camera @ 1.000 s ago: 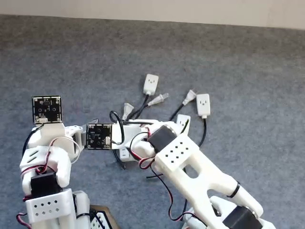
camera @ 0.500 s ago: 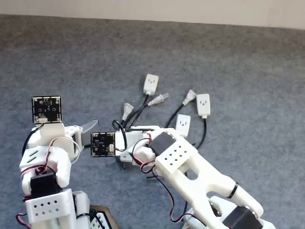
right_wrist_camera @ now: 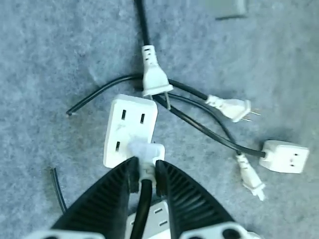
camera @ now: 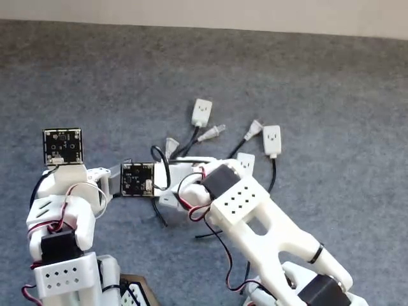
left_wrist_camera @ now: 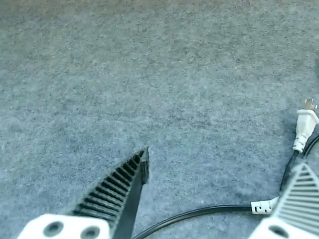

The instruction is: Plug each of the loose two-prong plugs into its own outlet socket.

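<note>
- The right hand (right_wrist_camera: 145, 167) is clenched on a white two-prong plug (right_wrist_camera: 144, 152). The plug's nose is at the near end of the white socket block (right_wrist_camera: 127, 130). How deep the prongs sit cannot be told.
- The best move is probably to push straight down into the block's slots with the plug held prongs down. The block lies free on the counter (right_wrist_camera: 50, 59) and may slide away.
- The left hand (left_wrist_camera: 223, 164) hangs released over the counter, off to one side of the block. It could brace the block's far end.
- A second plug (right_wrist_camera: 154, 74) touches the block's far edge and is likely to be shoved.
- Beyond the block lie a third plug (right_wrist_camera: 232, 107) and a single socket (right_wrist_camera: 286, 157).
</note>
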Robot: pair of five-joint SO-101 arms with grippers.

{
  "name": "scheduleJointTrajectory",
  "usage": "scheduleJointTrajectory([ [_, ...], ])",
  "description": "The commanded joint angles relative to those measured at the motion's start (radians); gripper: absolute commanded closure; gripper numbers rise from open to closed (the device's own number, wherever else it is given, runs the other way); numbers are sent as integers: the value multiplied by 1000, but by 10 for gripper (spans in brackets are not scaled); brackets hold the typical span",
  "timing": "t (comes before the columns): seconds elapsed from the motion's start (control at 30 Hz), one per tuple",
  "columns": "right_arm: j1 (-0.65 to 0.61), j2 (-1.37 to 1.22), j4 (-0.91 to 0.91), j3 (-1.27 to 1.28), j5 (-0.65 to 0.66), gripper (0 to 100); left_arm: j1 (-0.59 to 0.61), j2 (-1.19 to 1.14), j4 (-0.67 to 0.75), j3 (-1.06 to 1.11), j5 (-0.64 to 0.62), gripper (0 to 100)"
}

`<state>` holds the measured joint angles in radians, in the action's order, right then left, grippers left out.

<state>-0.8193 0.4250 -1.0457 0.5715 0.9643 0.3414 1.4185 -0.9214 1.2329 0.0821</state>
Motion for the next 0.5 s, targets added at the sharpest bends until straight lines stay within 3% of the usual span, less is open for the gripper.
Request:
scheduleJointTrajectory([
  [0.0,12,7,-59,-128,11,992,12,1,9,-47,-12,589],
  [0.13,4,-25,-82,-120,-40,992,12,1,9,-47,-12,589],
  [0.27,113,-31,-85,-162,-92,992,65,-25,-9,-94,-8,589],
  [0.47,67,-39,-120,-99,-133,992,143,-541,-206,-542,-2,589],
])
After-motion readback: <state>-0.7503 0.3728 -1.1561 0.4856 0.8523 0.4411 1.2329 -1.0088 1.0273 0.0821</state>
